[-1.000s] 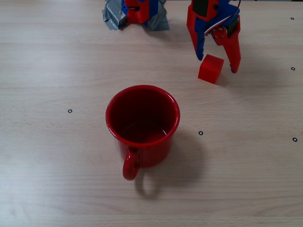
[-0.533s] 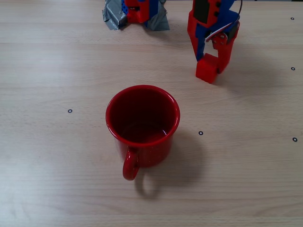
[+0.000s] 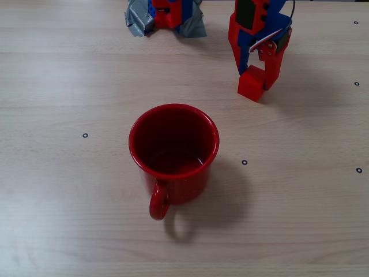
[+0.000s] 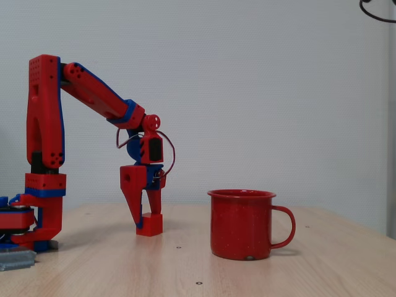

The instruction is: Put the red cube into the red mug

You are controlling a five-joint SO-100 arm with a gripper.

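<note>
I work on a pale wooden table (image 3: 69,69) with fine grain running across it, seen from above and from the side (image 4: 297,272). Small dark ring marks dot the top: one at the left (image 3: 85,135), one nearer the middle (image 3: 244,162), and three along the right edge (image 3: 359,170). At the far edge lies a crumpled wad of grey tape (image 3: 138,20); from the side it shows as a grey strip at the left (image 4: 15,258). Behind the table stands a plain white wall (image 4: 260,80), and a dark cable (image 4: 377,11) curls in at the upper right corner.
</note>
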